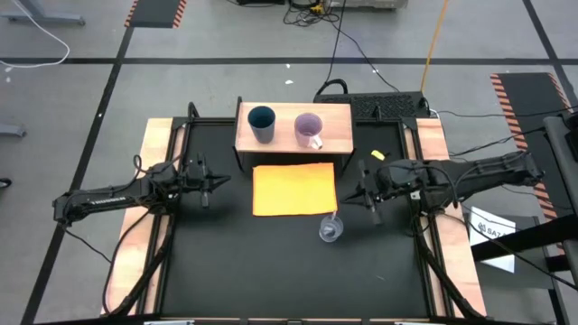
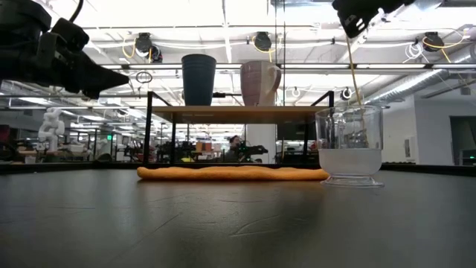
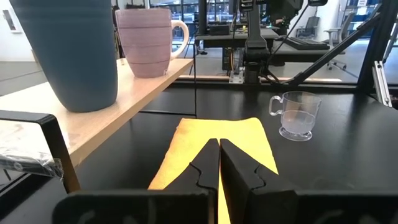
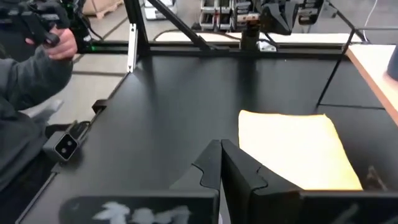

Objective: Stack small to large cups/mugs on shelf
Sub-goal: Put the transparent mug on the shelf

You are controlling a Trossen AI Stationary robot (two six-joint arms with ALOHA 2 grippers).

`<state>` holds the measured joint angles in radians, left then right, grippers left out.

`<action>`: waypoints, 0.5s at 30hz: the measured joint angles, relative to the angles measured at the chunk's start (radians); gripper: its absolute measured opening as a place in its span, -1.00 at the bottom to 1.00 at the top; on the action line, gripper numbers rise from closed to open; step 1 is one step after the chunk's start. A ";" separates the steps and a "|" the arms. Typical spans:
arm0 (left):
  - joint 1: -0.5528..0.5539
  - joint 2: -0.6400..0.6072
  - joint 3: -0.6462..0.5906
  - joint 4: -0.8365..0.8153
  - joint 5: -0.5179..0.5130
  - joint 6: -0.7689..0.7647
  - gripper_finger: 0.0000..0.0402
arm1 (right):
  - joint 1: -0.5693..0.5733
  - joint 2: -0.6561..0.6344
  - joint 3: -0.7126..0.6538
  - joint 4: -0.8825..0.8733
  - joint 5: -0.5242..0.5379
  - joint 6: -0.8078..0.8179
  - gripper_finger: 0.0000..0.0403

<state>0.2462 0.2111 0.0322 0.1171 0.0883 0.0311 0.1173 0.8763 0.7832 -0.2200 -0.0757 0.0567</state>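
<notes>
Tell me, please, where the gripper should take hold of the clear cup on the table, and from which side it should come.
Probably from above, with one finger inside and one outside the rim. The clear cup stands upright and alone on the table, just off the orange sheet, its mouth open upward. Pick the wall away from its small handle. The right gripper is nearest.

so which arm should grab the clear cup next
Right, probably. The clear cup stands on the black table beside the right tool; the left tool waits across the orange sheet. Both tools are shut and empty.
</notes>
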 joint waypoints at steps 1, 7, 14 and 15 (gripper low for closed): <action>0.000 0.000 0.000 0.002 0.000 0.000 -0.92 | 0.000 0.001 0.010 -0.018 0.000 -0.006 -1.00; 0.000 0.000 0.000 0.002 0.000 -0.001 -0.92 | 0.009 0.035 0.052 -0.071 -0.002 -0.039 -1.00; 0.000 0.000 0.000 0.001 0.000 -0.003 -0.92 | 0.001 0.094 0.116 -0.183 0.000 -0.010 -1.00; 0.000 0.000 0.000 0.002 0.000 -0.003 -0.92 | 0.001 0.101 0.125 -0.192 0.000 -0.007 -1.00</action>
<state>0.2461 0.2111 0.0322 0.1190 0.0879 0.0277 0.1184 0.9775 0.9082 -0.4122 -0.0761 0.0497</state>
